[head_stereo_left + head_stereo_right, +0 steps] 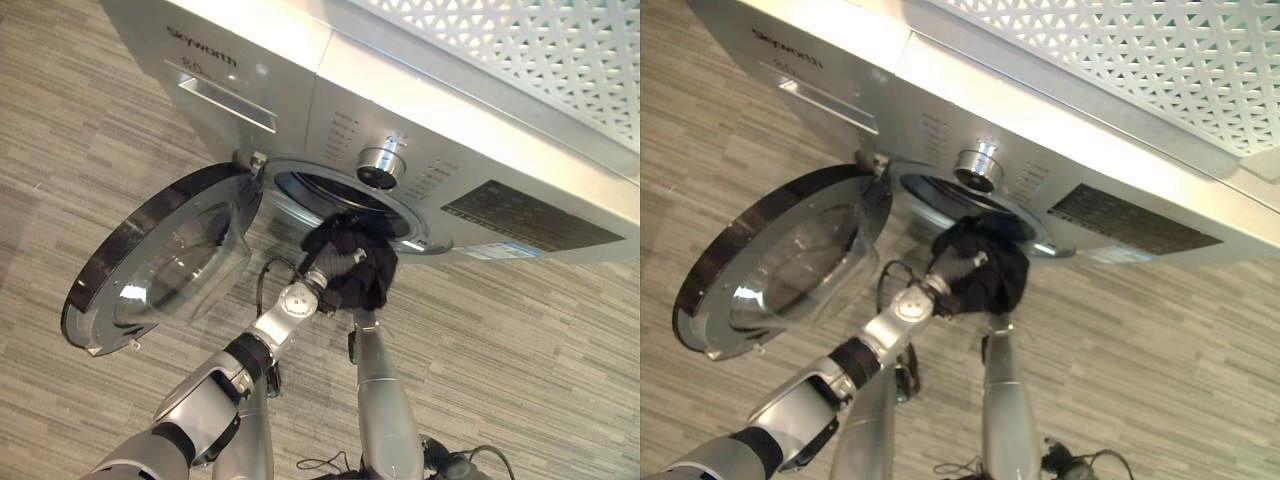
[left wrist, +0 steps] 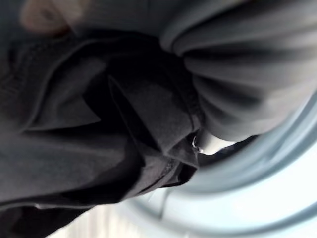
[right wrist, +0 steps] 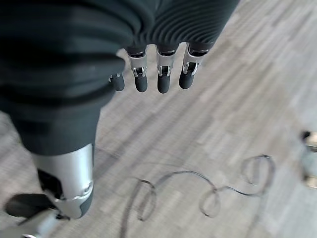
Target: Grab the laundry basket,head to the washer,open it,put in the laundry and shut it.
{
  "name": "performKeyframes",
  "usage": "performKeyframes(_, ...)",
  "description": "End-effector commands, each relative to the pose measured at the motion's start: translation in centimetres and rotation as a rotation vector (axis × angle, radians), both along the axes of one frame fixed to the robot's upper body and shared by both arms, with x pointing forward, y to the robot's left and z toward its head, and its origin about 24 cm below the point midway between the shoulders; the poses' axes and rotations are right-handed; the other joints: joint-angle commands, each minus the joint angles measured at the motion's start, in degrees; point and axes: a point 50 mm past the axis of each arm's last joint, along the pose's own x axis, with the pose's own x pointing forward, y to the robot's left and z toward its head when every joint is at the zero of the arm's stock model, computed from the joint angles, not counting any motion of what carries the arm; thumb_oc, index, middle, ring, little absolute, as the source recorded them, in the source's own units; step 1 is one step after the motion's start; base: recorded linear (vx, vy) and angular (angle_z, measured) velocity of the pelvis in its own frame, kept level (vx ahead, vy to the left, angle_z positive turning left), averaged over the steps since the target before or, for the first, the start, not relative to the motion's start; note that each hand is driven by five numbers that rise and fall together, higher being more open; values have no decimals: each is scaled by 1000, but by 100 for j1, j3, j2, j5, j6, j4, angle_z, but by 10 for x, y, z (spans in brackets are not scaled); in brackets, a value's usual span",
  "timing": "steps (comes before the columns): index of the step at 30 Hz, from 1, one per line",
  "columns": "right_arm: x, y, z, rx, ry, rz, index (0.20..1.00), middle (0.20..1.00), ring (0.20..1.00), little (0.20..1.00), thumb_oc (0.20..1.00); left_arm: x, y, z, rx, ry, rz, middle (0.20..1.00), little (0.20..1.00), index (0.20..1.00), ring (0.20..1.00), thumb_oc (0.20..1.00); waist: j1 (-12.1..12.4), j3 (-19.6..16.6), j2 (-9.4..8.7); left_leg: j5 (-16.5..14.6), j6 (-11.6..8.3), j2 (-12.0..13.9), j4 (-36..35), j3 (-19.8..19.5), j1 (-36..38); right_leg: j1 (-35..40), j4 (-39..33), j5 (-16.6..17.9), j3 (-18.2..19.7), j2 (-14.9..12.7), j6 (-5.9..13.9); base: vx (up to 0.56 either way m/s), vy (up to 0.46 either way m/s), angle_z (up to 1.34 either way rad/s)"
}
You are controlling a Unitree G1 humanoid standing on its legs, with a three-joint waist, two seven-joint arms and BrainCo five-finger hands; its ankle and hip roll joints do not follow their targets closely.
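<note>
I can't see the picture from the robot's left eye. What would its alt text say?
The robot's left hand holds a bundle of black cloth at the round opening of a silver front-loading washing machine. The machine's round glass door stands swung open to the left, above a grey striped floor.

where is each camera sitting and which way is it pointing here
Left eye view: on the head, looking down at the washer, its open door and the left hand holding dark laundry at the drum opening.
Right eye view: beside it, same scene.
Left wrist view: on the left wrist, against the laundry at the drum's rim.
Right wrist view: on the right wrist, facing the floor past the right hand, fingers straight.
</note>
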Motion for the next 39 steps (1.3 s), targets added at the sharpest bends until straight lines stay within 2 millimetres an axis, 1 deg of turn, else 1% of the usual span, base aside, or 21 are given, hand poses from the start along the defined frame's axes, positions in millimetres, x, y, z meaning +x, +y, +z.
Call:
performKeyframes(1, -21, -20, -1, -50, 23, 19, 1000, 1000, 1000, 1000, 1000, 10, -2, 40, -182, -132, 69, 200, 200, 200, 200, 200, -71, -559, 101, -26, 355, -168, -273, -107, -294, -581, 462, -526, -229, 185, -125, -56, -25, -52)
performKeyframes(3, 4, -17, 9, -16, -87, 10, 1000, 1000, 1000, 1000, 1000, 21, 11, 60, -231, -166, 140, 200, 200, 200, 200, 200, -109, -625, 97, -146, 386, -97, 90, -105, -605, -902, 719, -599, -177, 305, -156, -63, -10, -25)
performKeyframes(6, 23, -13, 19, 12, -179, 10, 1000, 1000, 1000, 1000, 1000, 31, 14, 81, -301, -178, 179, 200, 200, 200, 200, 200, -178, -641, 66, -261, 401, -58, 422, -79, -906, -1211, 971, -669, -100, 380, -184, -46, -7, -5)
performKeyframes(13, 48, -7, 33, 20, -289, 39, 1000, 1000, 1000, 1000, 1000, 47, 5, 119, -519, -117, 221, 200, 200, 200, 200, 200, -367, -711, 67, -457, 424, 49, 1018, -88, -1538, -1835, 1511, -859, 16, 575, -278, -30, -17, -3)
performKeyframes(18, 76, 4, 55, 62, -426, 61, 1000, 1000, 1000, 1000, 1000, 60, 18, 151, -834, -32, 305, 200, 200, 200, 200, 200, -558, -705, -26, -583, 463, 229, 1116, 98, -1621, -2085, 1616, -891, 108, 838, -303, -5, 4, -25)
performKeyframes(21, 80, 3, 55, 47, -431, 52, 1000, 1000, 1000, 1000, 1000, 61, 23, 166, -965, -30, 322, 200, 200, 200, 200, 200, -619, -605, -68, -652, 517, 325, 1065, 280, -1546, -2106, 1495, -830, 191, 982, -263, -3, 29, -44)
performKeyframes(22, 86, 7, 59, 40, -454, 73, 1000, 1000, 1000, 1000, 1000, 62, 34, 181, -1031, -68, 349, 200, 200, 200, 200, 200, -688, -509, -108, -702, 559, 385, 1012, 401, -1481, -2113, 1417, -786, 250, 1067, -239, -6, 34, -42)
performKeyframes(24, 89, 8, 61, 37, -464, 88, 1000, 1000, 1000, 1000, 1000, 62, 43, 189, -1065, -89, 367, 200, 200, 200, 200, 200, -719, -449, -152, -733, 584, 428, 994, 480, -1429, -2109, 1375, -749, 289, 1115, -227, 16, 10, -43)
performKeyframes(25, 92, 9, 65, 36, -485, 103, 1000, 1000, 1000, 1000, 1000, 63, 66, 210, -1128, -147, 409, 200, 200, 200, 200, 200, -808, -358, -220, -804, 623, 507, 990, 596, -1386, -2123, 1307, -711, 315, 1199, -198, 31, -1, -32)
performKeyframes(26, 93, 9, 65, 35, -488, 106, 1000, 1000, 1000, 1000, 1000, 63, 67, 211, -1130, -150, 410, 200, 200, 200, 200, 200, -813, -345, -225, -813, 625, 517, 995, 609, -1382, -2122, 1304, -706, 326, 1211, -196, 64, -36, -35)
performKeyframes(27, 94, 5, 68, 30, -499, 104, 1000, 1000, 1000, 1000, 1000, 63, 95, 232, -1177, -205, 462, 200, 200, 200, 200, 200, -865, -298, -276, -861, 643, 597, 1095, 662, -1414, -2150, 1293, -694, 319, 1262, -181, 38, -34, -34)
performKeyframes(28, 95, 5, 69, 30, -502, 108, 1000, 1000, 1000, 1000, 1000, 63, 97, 234, -1180, -209, 462, 200, 200, 200, 200, 200, -875, -283, -273, -870, 641, 610, 1112, 666, -1424, -2158, 1296, -693, 322, 1274, -181, 59, -52, -38)
performKeyframes(29, 97, 3, 72, 29, -518, 104, 1000, 1000, 1000, 1000, 1000, 60, 112, 253, -1198, -255, 474, 200, 200, 200, 200, 200, -920, -242, -283, -918, 651, 665, 1208, 656, -1478, -2206, 1322, -699, 325, 1320, -186, 70, -59, -30)
performKeyframes(30, 98, -9, 76, 1, -530, 95, 1000, 1000, 1000, 1000, 1000, 52, 147, 283, -1217, -331, 520, 200, 200, 200, 200, 200, -994, -226, -285, -995, 657, 770, 1357, 642, -1555, -2285, 1379, -698, 307, 1391, -183, 72, -59, -26)
performKeyframes(31, 100, -9, 78, 1, -536, 98, 1000, 1000, 1000, 1000, 1000, 51, 149, 286, -1218, -335, 519, 200, 200, 200, 200, 200, -1002, -208, -279, -1008, 655, 784, 1381, 641, -1578, -2306, 1390, -701, 305, 1402, -184, 85, -46, -35)
performKeyframes(32, 102, -17, 81, -20, -542, 88, 1000, 1000, 1000, 1000, 1000, 42, 158, 311, -1221, -394, 498, 200, 200, 200, 200, 200, -1049, -227, -248, -1056, 668, 823, 1437, 642, -1604, -2347, 1425, -701, 283, 1442, -184, 72, -24, -35)
performKeyframes(35, 110, -38, 96, -66, -599, 56, 1000, 1000, 1000, 1000, 1000, -9, 154, 402, -1169, -687, 317, 200, 200, 200, 200, 200, -1107, -185, -125, -1138, 698, 945, 1593, 657, -1765, -2490, 1481, -720, 219, 1537, -184, 81, -30, -22)
performKeyframes(36, 112, -38, 97, -64, -606, 53, 1000, 1000, 1000, 1000, 1000, -11, 153, 405, -1169, -693, 312, 200, 200, 200, 200, 200, -1091, -160, -125, -1149, 701, 953, 1608, 649, -1792, -2512, 1488, -723, 210, 1542, -185, 80, -63, -1)
performKeyframes(37, 112, -46, 104, -84, -639, 43, 1000, 1000, 1000, 1000, 1000, -43, 127, 440, -1171, -829, 152, 200, 200, 200, 200, 200, -1093, -173, -53, -1168, 738, 984, 1649, 638, -1899, -2601, 1463, -715, 164, 1595, -172, 87, -76, -4)
performKeyframes(38, 111, -50, 105, -93, -640, 36, 1000, 1000, 1000, 1000, 1000, -56, 113, 451, -1189, -873, 74, 200, 200, 200, 200, 200, -1064, -184, -11, -1155, 745, 999, 1660, 619, -1980, -2675, 1452, -697, 143, 1623, -172, 86, -78, -6)
performKeyframes(39, 111, -50, 106, -93, -642, 32, 1000, 1000, 1000, 1000, 1000, -57, 111, 452, -1192, -874, 68, 200, 200, 200, 200, 200, -1044, -187, -2, -1154, 744, 1004, 1668, 610, -2011, -2698, 1451, -692, 135, 1625, -174, 94, -118, -3)
